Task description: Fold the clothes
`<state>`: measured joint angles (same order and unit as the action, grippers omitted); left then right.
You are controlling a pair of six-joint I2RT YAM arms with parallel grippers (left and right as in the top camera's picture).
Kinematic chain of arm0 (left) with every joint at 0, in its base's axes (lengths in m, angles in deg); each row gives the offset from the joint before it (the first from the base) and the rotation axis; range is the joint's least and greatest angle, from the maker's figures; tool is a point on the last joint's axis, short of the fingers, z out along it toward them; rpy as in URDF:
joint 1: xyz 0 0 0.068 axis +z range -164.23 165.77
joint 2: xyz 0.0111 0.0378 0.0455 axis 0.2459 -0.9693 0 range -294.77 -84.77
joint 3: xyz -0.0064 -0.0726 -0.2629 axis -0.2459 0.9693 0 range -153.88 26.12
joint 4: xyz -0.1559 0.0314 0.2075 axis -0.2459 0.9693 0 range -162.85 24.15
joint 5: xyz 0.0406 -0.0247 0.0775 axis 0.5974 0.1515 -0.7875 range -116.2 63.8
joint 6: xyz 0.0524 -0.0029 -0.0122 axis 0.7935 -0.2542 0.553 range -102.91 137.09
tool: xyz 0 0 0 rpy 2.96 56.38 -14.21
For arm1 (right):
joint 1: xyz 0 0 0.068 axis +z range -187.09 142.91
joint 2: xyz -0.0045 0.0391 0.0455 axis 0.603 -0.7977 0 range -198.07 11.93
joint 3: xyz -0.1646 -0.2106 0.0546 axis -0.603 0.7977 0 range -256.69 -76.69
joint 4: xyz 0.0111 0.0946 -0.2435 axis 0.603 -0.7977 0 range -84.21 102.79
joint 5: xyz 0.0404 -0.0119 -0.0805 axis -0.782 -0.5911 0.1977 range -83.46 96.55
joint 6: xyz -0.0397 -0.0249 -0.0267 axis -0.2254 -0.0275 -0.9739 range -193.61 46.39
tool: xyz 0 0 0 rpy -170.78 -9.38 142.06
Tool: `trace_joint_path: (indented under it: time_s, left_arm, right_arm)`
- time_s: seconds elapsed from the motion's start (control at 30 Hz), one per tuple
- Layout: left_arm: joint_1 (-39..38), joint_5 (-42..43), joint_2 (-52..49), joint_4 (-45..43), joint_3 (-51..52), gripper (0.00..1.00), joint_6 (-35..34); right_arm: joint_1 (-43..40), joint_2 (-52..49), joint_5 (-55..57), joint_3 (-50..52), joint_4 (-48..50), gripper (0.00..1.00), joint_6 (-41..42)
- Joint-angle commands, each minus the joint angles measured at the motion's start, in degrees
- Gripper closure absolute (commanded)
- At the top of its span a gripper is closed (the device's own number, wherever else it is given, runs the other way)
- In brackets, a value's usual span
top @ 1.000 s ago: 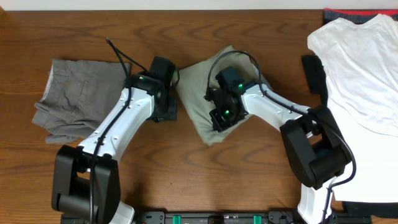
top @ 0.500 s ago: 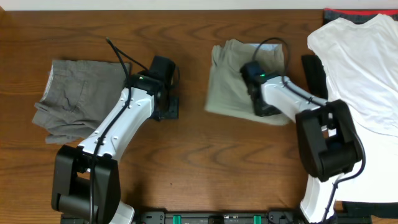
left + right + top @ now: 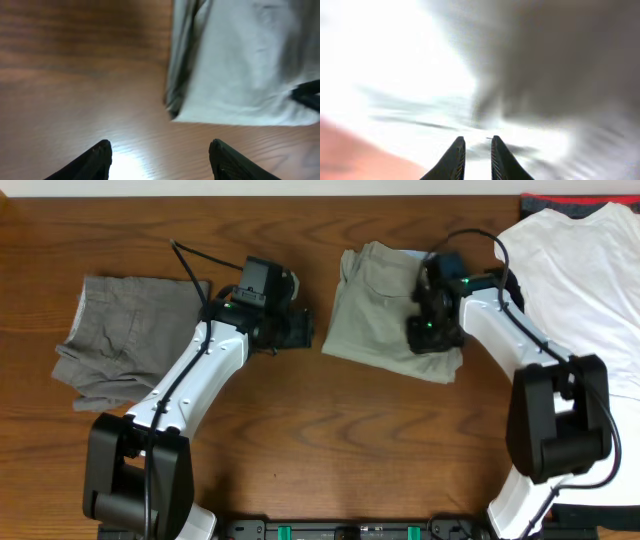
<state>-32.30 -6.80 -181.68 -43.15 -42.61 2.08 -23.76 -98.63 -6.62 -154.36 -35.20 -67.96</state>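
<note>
– Khaki trousers (image 3: 378, 320): where are they lying?
– Folded into a rough square on the wooden table (image 3: 300, 450), upper middle of the overhead frame, tilted a little, with a waistband edge along the top.
– Start at the bottom, then. What about the left gripper (image 3: 160, 159)?
– In its wrist view the two fingers stand wide apart at the lower edge, holding nothing, over bare wood. The folded trousers fill the upper right beyond them, their corner near but not touching.
– And from overhead?
– The left gripper (image 3: 298, 332) sits just left of the trousers.
– The right gripper (image 3: 428, 332)?
– It is over the right edge of the fold. The right wrist view is badly blurred. The fingers are close together with a thin slit between them. Whether any cloth is pinched, I cannot tell.
– Anything else?
– Grey trousers (image 3: 120, 330) lie rumpled at far left, and a white T-shirt (image 3: 580, 290) is spread at the right edge.
</note>
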Motion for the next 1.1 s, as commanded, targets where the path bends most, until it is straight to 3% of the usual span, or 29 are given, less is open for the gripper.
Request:
trace_joint_path:
  time_s: [0.0,0.1,0.27,0.67,0.87,1.07]
  left_arm:
    - [0.28,2.62,-1.60,-0.70,0.26,0.35,-2.80]
    - [0.31,2.62,-2.08,-0.42,0.26,0.35,-2.95]
    - [0.33,2.40,-2.08,-0.09,0.26,0.35,-2.91]
    - [0.33,2.43,-2.08,0.28,0.26,0.35,-2.89]
    - [1.07,0.46,-2.08,2.86,0.26,0.34,-2.67]
    - [2.14,0.04,-2.08,2.80,0.26,0.34,-2.69]
  right_arm:
    - [2.89,0.92,-11.85,-0.98,3.19,0.83,-1.36]
    - [4.55,0.72,-7.43,-0.96,5.03,0.83,2.47]
    - [6.82,0.68,-10.32,-0.96,11.93,0.85,2.43]
    - [10.36,-5.66,1.05,3.50,14.80,0.92,2.45]
    - [10.34,-7.30,1.01,6.01,7.23,0.92,2.43]
    - [10.34,-7.28,6.86,6.14,-6.78,0.94,3.54]
